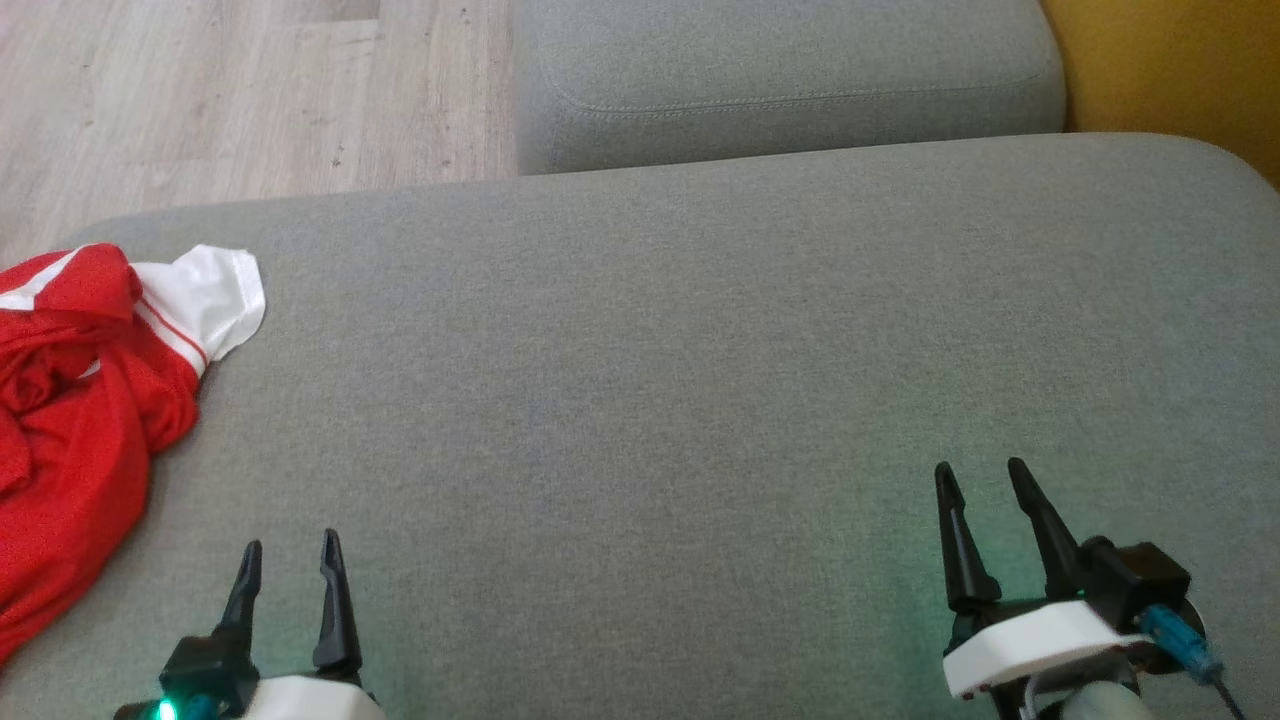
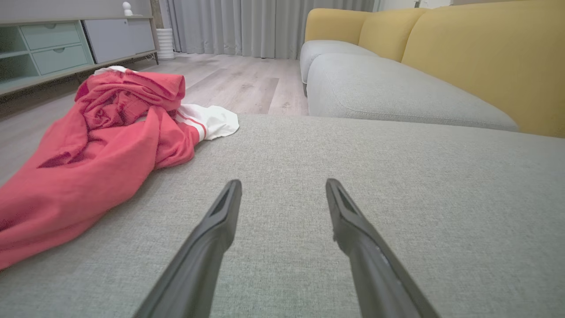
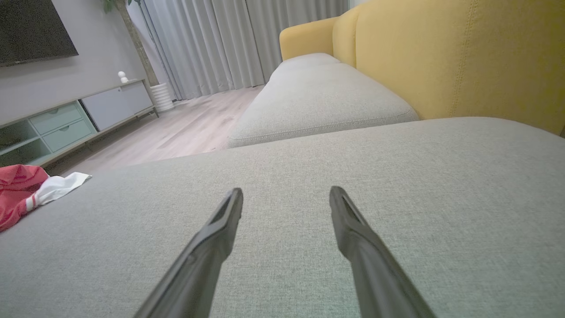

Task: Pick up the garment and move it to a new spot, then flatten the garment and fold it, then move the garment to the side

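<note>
Garment (image 1: 80, 400), red-and-white, crumpled, untouched
Left gripper (image 1: 290, 545) near garment, fingers spread, empty; right gripper (image 1: 980, 468) well apart from garment, fingers spread, empty

floor (image 1: 200, 100): pale wood | sofa (image 1: 700, 350): grey seat, yellow back | curtains (image 2: 229, 26): grey

The grey seat cushion (image 1: 640, 380) lies bare from its middle to its right edge, giving open fabric for a pass from the near edge to the far edge. A crumpled red and white garment (image 1: 80, 400) is heaped along the left edge, standing above the fabric. The yellow backrest (image 1: 1170, 70) walls the far right corner, and a second cushion (image 1: 780, 80) sits just beyond the far edge.
</note>
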You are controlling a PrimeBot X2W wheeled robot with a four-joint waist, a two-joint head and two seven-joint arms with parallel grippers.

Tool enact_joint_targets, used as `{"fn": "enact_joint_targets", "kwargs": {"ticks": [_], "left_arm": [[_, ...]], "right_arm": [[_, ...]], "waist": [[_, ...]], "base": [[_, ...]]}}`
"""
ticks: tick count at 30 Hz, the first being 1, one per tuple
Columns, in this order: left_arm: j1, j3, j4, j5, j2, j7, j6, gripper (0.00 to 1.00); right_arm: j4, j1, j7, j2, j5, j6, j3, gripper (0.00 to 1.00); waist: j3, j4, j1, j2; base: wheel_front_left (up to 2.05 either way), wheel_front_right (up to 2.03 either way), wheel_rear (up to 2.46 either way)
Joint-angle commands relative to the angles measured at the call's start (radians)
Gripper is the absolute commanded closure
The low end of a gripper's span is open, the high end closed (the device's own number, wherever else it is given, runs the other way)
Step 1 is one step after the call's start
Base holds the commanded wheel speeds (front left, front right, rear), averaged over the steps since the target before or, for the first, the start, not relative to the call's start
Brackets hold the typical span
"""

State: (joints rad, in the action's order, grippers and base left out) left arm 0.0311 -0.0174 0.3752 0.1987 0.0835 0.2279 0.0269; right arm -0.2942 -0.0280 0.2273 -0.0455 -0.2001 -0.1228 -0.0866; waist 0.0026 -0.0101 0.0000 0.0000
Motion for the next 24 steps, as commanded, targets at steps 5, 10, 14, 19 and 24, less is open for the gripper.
{"fn": "enact_joint_targets", "kwargs": {"ticks": [5,10,14,19,24], "left_arm": [[-0.023,0.043,-0.016,-0.072,0.013,0.028,0.0,0.0],[-0.022,0.05,-0.007,-0.098,0.013,0.034,0.002,0.0],[-0.025,0.055,-0.001,-0.095,0.01,0.034,0.007,0.0],[-0.025,0.066,0.015,-0.087,0.006,0.034,0.015,0.0],[-0.027,0.074,0.026,-0.084,0.004,0.034,0.019,0.0]], "right_arm": [[0.019,0.024,0.028,-0.011,0.081,-0.008,-0.026,0.0],[0.014,0.029,0.034,-0.014,0.121,-0.008,-0.026,0.0],[0.012,0.029,0.034,-0.013,0.105,-0.008,-0.012,0.0],[0.006,0.03,0.034,-0.01,0.074,-0.008,-0.001,0.0],[0.002,0.029,0.034,-0.011,0.072,-0.008,0.005,0.0]], "waist": [[0.001,-0.001,0.0,0.0],[0.001,-0.003,0.0,0.0],[0.001,-0.003,0.0,0.0],[0.0,-0.003,0.0,0.0],[-0.002,-0.004,0.0,0.0]], "base": [[0.0,0.0,0.0],[0.0,0.0,0.0],[0.0,0.0,0.0],[0.0,0.0,0.0],[0.0,0.0,0.0]]}}
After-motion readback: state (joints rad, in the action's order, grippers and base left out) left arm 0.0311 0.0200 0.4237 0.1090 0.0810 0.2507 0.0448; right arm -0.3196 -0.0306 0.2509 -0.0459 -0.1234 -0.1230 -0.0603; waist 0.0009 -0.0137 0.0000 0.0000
